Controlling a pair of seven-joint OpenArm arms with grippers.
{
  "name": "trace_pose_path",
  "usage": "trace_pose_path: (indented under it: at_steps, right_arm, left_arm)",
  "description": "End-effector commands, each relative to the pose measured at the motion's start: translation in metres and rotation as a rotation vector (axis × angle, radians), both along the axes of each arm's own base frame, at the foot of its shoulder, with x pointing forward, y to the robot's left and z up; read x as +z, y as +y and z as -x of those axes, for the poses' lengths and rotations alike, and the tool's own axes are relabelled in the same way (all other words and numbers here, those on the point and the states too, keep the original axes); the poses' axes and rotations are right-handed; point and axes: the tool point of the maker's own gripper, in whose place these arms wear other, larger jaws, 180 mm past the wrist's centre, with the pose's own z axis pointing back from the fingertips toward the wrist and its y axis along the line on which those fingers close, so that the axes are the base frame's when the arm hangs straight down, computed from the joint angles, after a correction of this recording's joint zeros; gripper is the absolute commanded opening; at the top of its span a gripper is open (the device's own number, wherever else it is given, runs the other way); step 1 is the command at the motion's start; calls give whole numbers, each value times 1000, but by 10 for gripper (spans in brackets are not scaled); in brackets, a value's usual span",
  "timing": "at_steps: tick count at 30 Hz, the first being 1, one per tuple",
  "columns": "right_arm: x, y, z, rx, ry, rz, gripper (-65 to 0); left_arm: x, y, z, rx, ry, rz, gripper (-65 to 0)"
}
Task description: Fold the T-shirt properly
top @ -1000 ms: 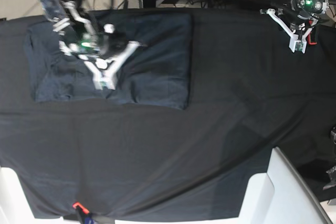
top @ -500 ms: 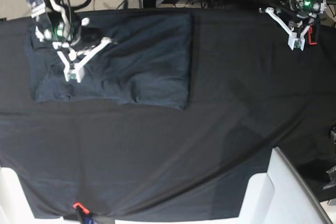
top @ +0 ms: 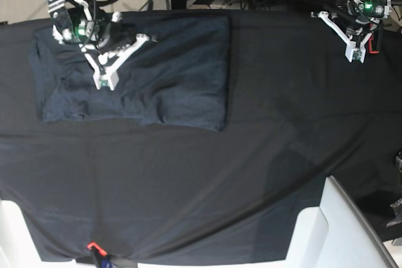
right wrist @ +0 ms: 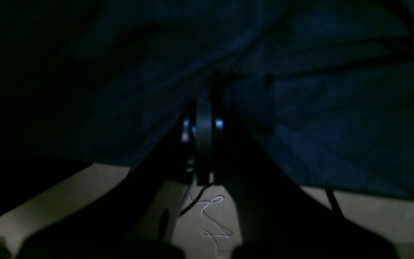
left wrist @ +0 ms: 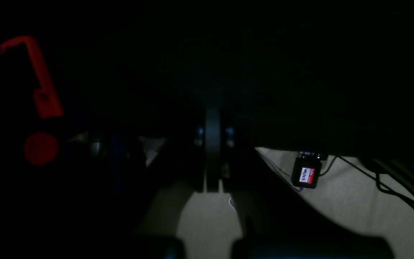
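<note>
On the tablecloth's [top: 251,174] far left lies the shirt [top: 169,73], a flat rectangle, folding apparently near done.

Right gripper [top: 105,81] hovers over the shirt's left half with jaws closed and empty; left gripper [top: 357,56] is parked well apart at the far right corner, jaws closed too, by a red clamp [left wrist: 38,82]. My read: smooth remaining wrinkles with light outward strokes, no snagging of layers. A small red tag [left wrist: 307,175] under the table edge carries white lettering, too blurred to read.
</note>
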Motion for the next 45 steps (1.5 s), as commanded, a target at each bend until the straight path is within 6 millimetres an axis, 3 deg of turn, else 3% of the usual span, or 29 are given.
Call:
trace_pose_path:
  at_steps: [1, 4, 10, 13, 19, 21, 25, 32, 35, 42, 45]
  right_arm:
    - [2, 2, 5, 6, 3, -12, -650]
    - [-4, 0, 20, 6, 37, -6, -650]
    - [-8, -3, 29, 7, 58, 2, -650]
    - [-8, -15, 35, -72, 82, 16, -650]
    - [29, -8, 14, -81, -9, -22, -650]
    - [34, -5, -4, -73, -32, -28, -650]
    - [13, -5, -13, -96, 15, -16, -650]
    - [-25, -23, 13, -127, 119, 39, -650]
    - [-30, -24, 26, -131, 134, 45, -650]
    - [-30, -26, 31, -133, 144, 51, -650]
    - [-29, -40, 36, -182, 171, 59, -650]
  left_arm:
    - [6, 5, -3, -8, -16, -18, -650]
    - [6, 5, -3, -8, -16, -18, -650]
    - [7, 8, -4, -12, -16, -24, -650]
    - [7, 8, -4, -12, -16, -24, -650]
    - [7, 8, -4, -12, -16, -24, -650]
    - [7, 8, -4, -12, -16, -24, -650]
    - [7, 8, -4, -11, -16, -23, -650]
    - [6, 8, -3, -11, -15, -23, -650]
    - [6, 8, -3, -11, -15, -23, -650]
    - [7, 8, -4, -11, -16, -23, -650]
    - [7, 8, -4, -11, -16, -23, -650]
